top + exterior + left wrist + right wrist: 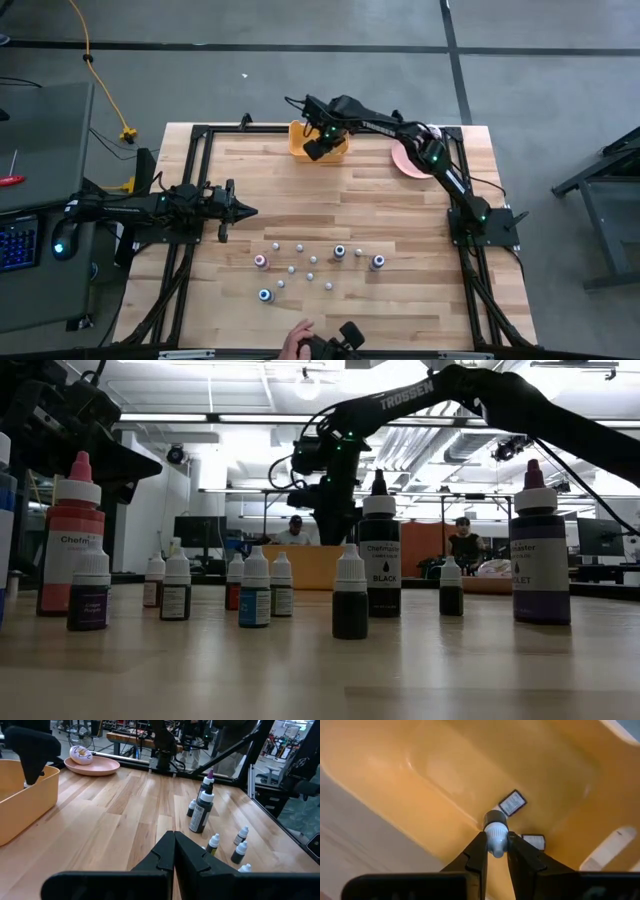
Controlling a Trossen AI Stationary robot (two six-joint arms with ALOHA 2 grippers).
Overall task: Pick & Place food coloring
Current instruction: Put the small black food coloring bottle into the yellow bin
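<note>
tabletop (pixel 400 215): light wood planks in a dark frame, both arms reaching in from opposite sides.

right arm (pixel 455 185): stretched from its base across to the far edge, ending over the yellow bin (pixel 300 148).

left arm (pixel 150 208): lies low along its own side, left gripper (pixel 173 851) pointing toward the tabletop middle, fingers pressed together with no gap, nothing between them.

yellow bin: at the far edge, near the middle. in the right wrist view its inner wall (pixel 445 770) fills the picture; two small bottles lie on its floor, one with a pale label (pixel 512 802), another (pixel 534 841) just beside it.

pink plate (pixel 404 158): at the far edge beside the bin, carrying a donut (pixel 81 753).

right gripper (pixel 496 844): inside the bin opening, fingers narrowed onto a tiny bottle (pixel 495 832), pinching it at its whitish cap; bottle body points down into the bin.

food coloring (pixel 312 262): remaining bottles stand scattered upright on the near half of the tabletop, well apart from the bin. larger ones: pink-capped (pixel 71 535), black-labelled (pixel 379 545), purple (pixel 539 545). tiny ones stand between them, e.g. a dark bottle (pixel 351 597) and a blue-labelled one (pixel 255 590).

near edge: a person's hand (pixel 298 342) on a dark device.
</note>
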